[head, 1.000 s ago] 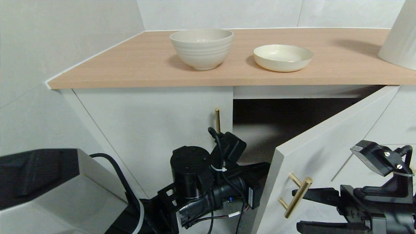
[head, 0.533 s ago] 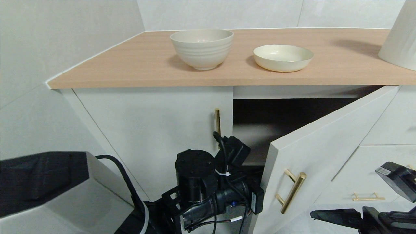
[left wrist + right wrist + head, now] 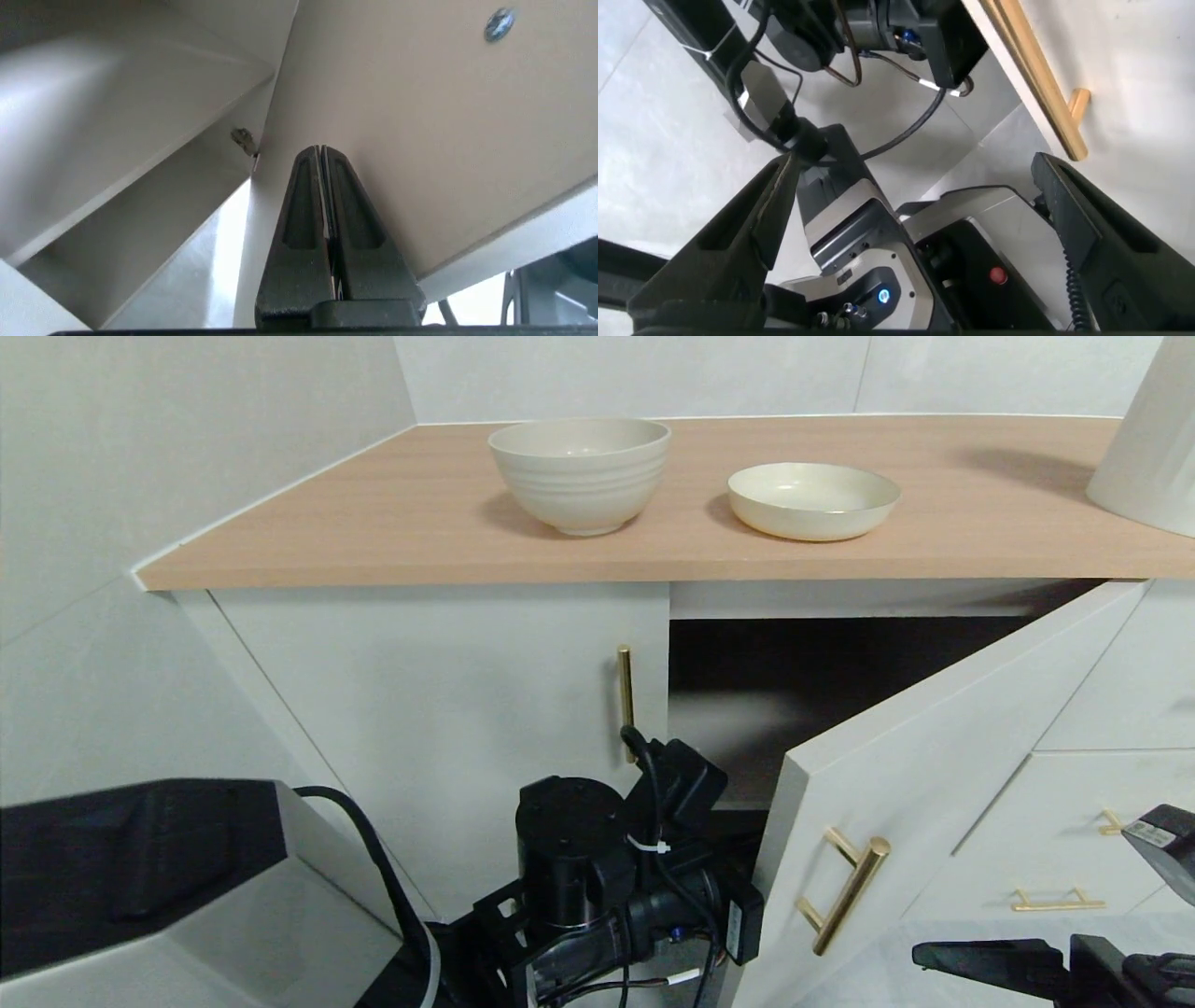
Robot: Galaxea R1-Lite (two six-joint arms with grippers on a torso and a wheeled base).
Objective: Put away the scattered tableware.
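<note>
White tiled walls (image 3: 187, 448); wooden countertop (image 3: 420, 527); white cabinet door (image 3: 934, 756) ajar.

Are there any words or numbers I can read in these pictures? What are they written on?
None: no word, number or sign can be read anywhere.
The deep bowl, the shallow bowl, the wooden countertop and the open cabinet door are all plain.
A small white tag on the left arm's cable is too small to tell if it has print.

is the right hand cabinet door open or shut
Open. The right door angles out from the cabinet front, exposing the dark inside, while the left door lies flush.
</note>
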